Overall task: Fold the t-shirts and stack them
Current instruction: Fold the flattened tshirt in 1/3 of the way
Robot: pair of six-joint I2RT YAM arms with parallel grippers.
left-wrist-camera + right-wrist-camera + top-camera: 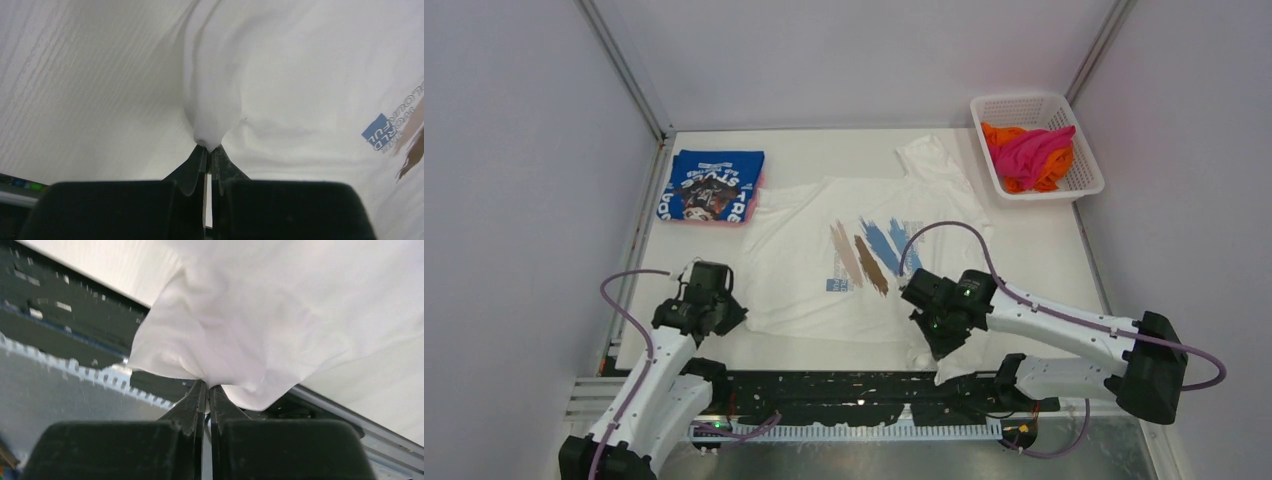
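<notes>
A white t-shirt [824, 235] with brown and blue brush-stroke print lies spread on the table's middle. My left gripper [724, 318] is shut on its near left hem, the cloth [212, 115] bunched at the fingertips. My right gripper [931, 335] is shut on its near right corner [215, 340], lifted a little over the table's front edge. A folded blue t-shirt [714, 185] with white lettering lies at the back left on a pink one [757, 185]. Magenta [1029, 150] and orange [999, 135] shirts lie in the basket.
A white plastic mesh basket [1084, 170] stands at the back right. A black rail [844, 395] with the arm bases runs along the near edge. White walls and metal posts close in the table on three sides.
</notes>
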